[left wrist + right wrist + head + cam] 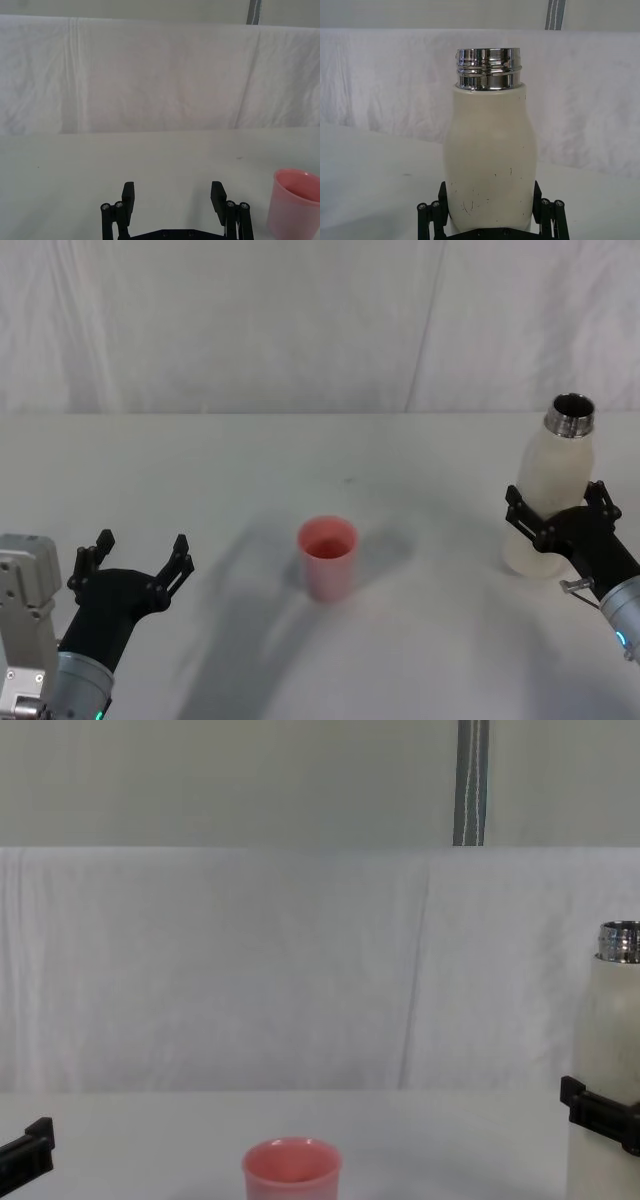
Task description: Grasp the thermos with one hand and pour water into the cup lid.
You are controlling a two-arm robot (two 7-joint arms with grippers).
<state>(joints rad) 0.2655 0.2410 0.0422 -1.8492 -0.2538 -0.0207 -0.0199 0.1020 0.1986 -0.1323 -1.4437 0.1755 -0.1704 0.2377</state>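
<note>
Our right pincer (557,517) pinches the upright thermos (553,485) low on its body, cup lid (327,557) well apart toward our left; left pincer (135,565) spread, idle.

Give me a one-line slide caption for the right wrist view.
Right gripper with its jaws either side of the upright cream thermos, steel neck uncapped, white backdrop behind.

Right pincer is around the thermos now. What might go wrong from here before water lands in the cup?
1. The right pincer grips the thermos low on its body; the tall bottle may tip or slip in the grip when lifted.
2. The neck is open, so tilting early would likely spill onto the table.
3. The cup is small, light and unheld, well left of the thermos; the pour may miss or knock it. The left pincer is open beside it.
</note>
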